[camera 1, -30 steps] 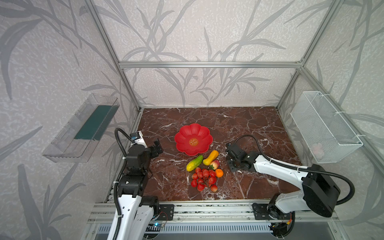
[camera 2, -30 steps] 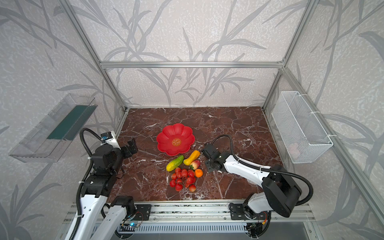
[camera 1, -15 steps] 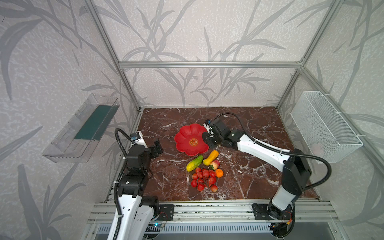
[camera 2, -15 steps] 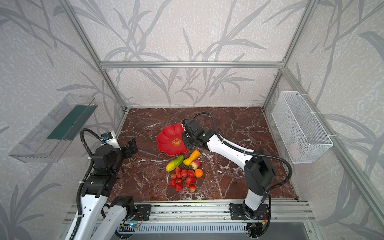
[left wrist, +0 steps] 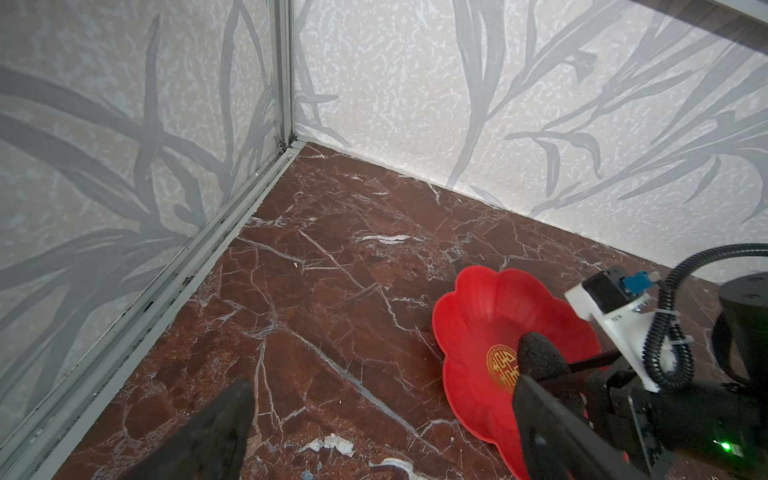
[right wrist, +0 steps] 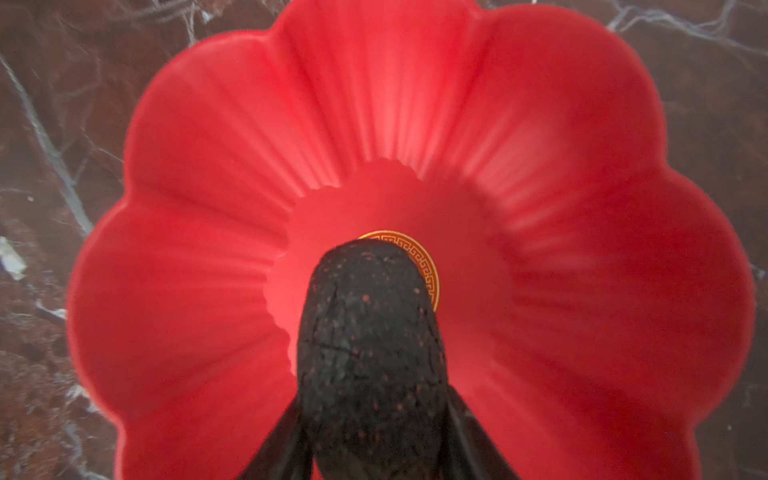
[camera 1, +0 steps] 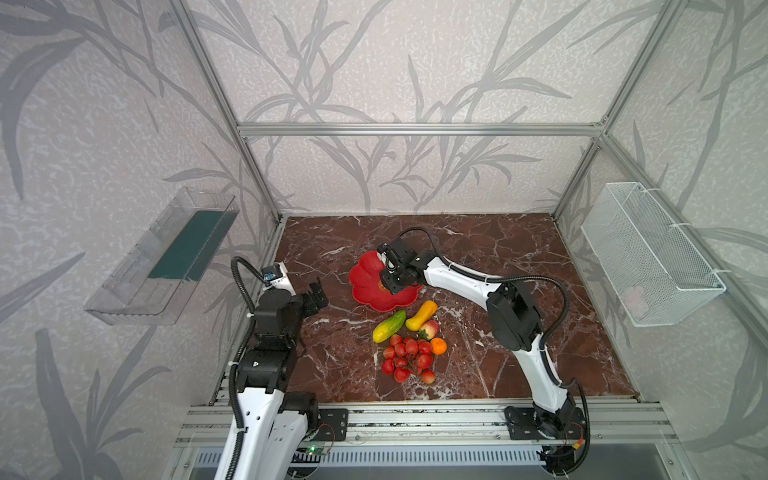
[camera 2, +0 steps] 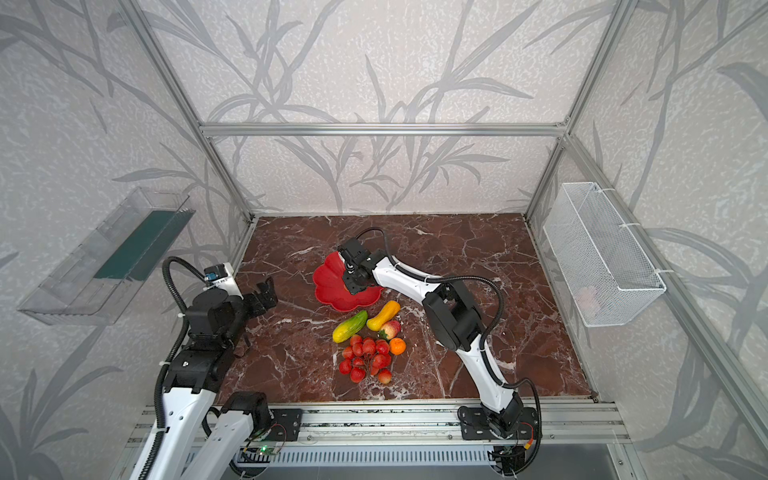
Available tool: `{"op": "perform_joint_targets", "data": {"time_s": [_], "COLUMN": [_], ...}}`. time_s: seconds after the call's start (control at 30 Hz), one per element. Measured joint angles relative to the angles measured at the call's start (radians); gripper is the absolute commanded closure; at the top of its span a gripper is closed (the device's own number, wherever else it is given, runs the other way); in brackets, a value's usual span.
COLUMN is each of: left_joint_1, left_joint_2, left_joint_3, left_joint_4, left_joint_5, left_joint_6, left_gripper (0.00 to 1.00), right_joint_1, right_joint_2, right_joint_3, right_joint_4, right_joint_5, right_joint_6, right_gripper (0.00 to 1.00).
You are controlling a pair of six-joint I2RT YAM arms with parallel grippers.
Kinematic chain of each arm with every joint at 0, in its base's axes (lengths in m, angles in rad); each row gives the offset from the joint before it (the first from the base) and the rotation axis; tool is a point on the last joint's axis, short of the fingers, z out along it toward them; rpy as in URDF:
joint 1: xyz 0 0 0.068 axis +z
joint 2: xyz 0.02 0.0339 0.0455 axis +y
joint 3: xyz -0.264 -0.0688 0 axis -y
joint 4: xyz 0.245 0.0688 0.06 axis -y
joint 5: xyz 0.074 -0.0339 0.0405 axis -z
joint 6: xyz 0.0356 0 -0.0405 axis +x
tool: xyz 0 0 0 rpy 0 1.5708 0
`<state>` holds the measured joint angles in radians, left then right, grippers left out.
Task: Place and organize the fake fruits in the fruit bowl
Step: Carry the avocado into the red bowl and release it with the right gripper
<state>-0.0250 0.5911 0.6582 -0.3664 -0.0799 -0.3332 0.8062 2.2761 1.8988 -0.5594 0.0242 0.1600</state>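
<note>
A robot cell seen from above, with a dark red marble surface (camera 1: 498, 257) inside an aluminium frame. The step in hand looks like the first placement. The right tool (camera 1: 387, 286) hangs over the middle of a red bowl (camera 1: 360, 286) and pinches a dark avocado (right wrist: 370, 353) between its two fingers. In the right wrist view the avocado's tip covers part of the gold emblem (right wrist: 426, 264) at the bowl's centre. In the left wrist view the avocado (left wrist: 540, 353) looks to be touching the bowl floor.

The left tool (camera 1: 316, 294) hovers near the left edge of the surface, spread wide and empty.

The bowl sits near the middle of the surface and holds only the avocado. Between it and the front edge lie a cucumber (camera 1: 389, 326), a yellow gourd (camera 1: 421, 314), an apple (camera 1: 430, 329), an orange (camera 1: 438, 345) and a bunch of red berries (camera 1: 407, 359), close together.

The next move probably calls for letting go, lifting straight up so the avocado does not roll, then reaching for the gourd, which is nearest.

A wire basket (camera 1: 648, 249) on the right wall holds something pale pink that I cannot identify. A clear tray (camera 1: 124, 299) on the left wall has a dark green strip inside.
</note>
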Motion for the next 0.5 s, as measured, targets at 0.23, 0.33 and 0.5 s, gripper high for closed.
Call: {"op": "perform_joint_targets", "data": {"time_s": [0.23,0.33,0.5], "left_joint_1": [0.000,-0.001,-0.022], "left_joint_2": [0.017,0.034,0.097], "left_joint_3": [0.000,0.000,0.018], "left_joint_4": [-0.002,-0.010,-0.061], "left_joint_5": [0.026,0.052,0.180], "left_joint_6": [-0.006,-0.011,-0.008], "left_gripper": [0.09,0.11,0.19], "right_joint_1": [0.000,0.000,-0.001], "right_joint_2": [0.042,0.032,-0.151], "right_joint_3": [0.050,0.055,-0.121], "right_joint_4": [-0.025,-0.032,0.022], "right_joint_5": [-0.018,-0.018,-0.006], "right_joint_6": [0.014,0.019,0.027], "right_gripper": [0.28,0.24,0.11]}}
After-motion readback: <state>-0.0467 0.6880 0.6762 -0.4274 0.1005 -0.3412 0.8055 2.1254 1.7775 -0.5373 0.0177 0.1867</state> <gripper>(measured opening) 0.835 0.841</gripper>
